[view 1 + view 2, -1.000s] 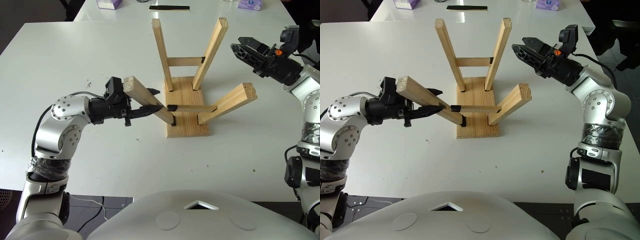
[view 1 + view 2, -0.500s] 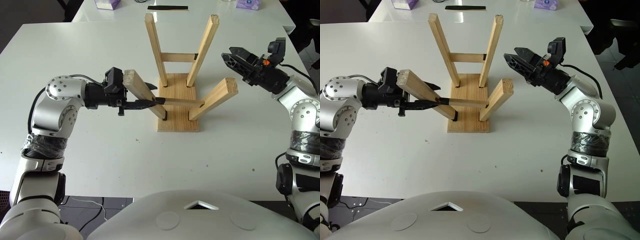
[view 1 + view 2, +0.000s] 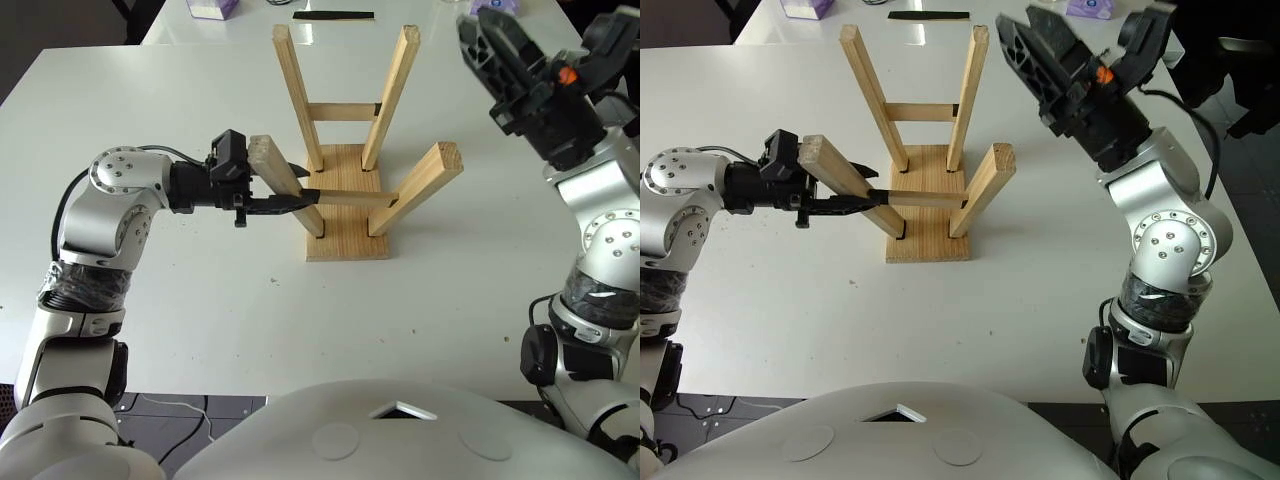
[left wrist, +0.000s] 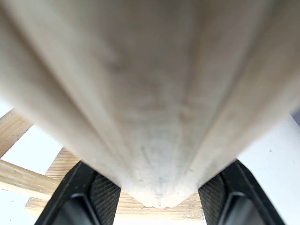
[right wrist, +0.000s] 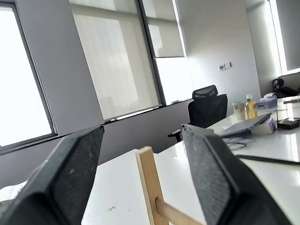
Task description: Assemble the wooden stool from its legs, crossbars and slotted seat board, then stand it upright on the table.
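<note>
The stool stands upside down, its slotted seat board (image 3: 346, 238) flat on the white table (image 3: 200, 300). Two far legs (image 3: 298, 95) (image 3: 390, 95) rise upright, joined by a crossbar (image 3: 345, 111). The near-left leg (image 3: 272, 172) and near-right leg (image 3: 420, 195) lean outward, linked by a thin crossbar (image 3: 350, 197). My left gripper (image 3: 300, 188) is shut on the near-left leg (image 4: 150, 93), its pads (image 4: 101, 192) on either side. My right gripper (image 3: 1025, 22) hangs open high to the right of the stool; a far leg (image 5: 149, 183) shows between its fingers (image 5: 70, 173), well beyond them.
A black strip (image 3: 333, 15) and small purple packs (image 3: 212, 6) (image 3: 1087, 8) lie on the table behind. Small dark specks (image 3: 180, 163) dot the table left of the stool. An office chair (image 5: 208, 110) stands in the room behind.
The stool has shifted. My right gripper has risen, still open. The left gripper keeps its hold, and the near pair of legs leans less steeply.
</note>
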